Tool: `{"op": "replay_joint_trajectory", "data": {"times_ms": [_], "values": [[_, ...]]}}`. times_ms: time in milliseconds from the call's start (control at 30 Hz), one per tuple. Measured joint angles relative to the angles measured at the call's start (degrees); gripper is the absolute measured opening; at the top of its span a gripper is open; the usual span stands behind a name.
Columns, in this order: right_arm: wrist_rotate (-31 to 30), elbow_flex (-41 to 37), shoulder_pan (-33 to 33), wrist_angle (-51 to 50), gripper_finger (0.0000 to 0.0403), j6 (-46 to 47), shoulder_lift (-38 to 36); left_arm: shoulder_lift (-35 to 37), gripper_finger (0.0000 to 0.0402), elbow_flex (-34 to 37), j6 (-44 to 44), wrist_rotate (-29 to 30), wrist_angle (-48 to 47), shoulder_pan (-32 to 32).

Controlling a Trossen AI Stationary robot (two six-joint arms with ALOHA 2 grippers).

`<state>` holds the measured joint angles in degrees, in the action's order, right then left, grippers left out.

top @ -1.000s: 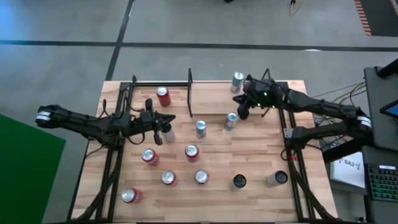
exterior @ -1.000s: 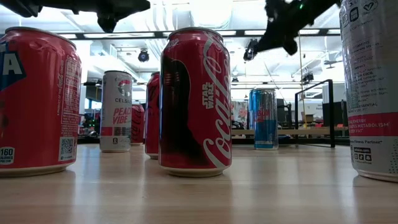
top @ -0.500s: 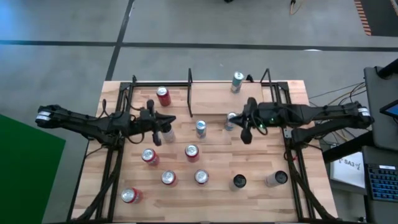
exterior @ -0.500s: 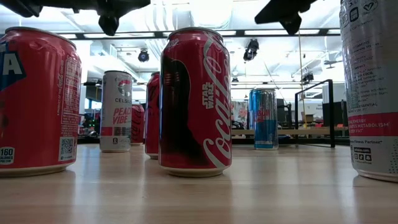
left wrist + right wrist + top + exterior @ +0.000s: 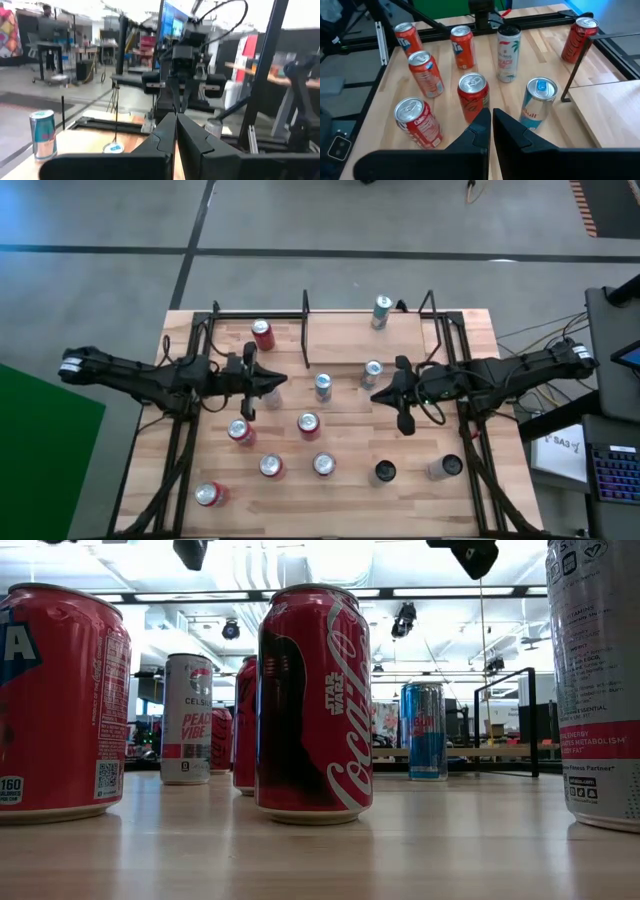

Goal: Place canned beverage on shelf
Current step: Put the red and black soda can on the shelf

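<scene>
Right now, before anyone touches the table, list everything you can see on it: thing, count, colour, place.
Table: one, light wood planks, under everything.
Shelf: one, light board with black rails, far middle.
Teal can: one, silver-teal, on the shelf's far edge.
Blue cans: two, blue-silver, mid-table just in front of the shelf.
White can: one, white, beside the left gripper.
Red cans: six, red; one far left beside the shelf, five near left to middle.
Black-topped can: one, white-grey, near right.
Silver can: one, grey, near right.
Left gripper: shut, empty, above left-middle.
Right gripper: shut, empty, above right-middle.
</scene>
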<state>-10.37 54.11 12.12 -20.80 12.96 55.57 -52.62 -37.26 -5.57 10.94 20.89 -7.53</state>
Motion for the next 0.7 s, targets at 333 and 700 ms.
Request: {"op": "replay_joint_trajectory", "data": {"times_ms": [333,700], "values": [[-0.13,0.0,0.0,-2.42,0.0009,0.08,-0.07,-9.46,0.0,-16.05,-1.17,-0.03,-26.42,-1.73],[-0.14,0.0,0.0,-2.61,0.0009,0.06,-0.09,-17.95,0.0,-22.81,-2.84,-0.01,-40.76,-3.6]]}}
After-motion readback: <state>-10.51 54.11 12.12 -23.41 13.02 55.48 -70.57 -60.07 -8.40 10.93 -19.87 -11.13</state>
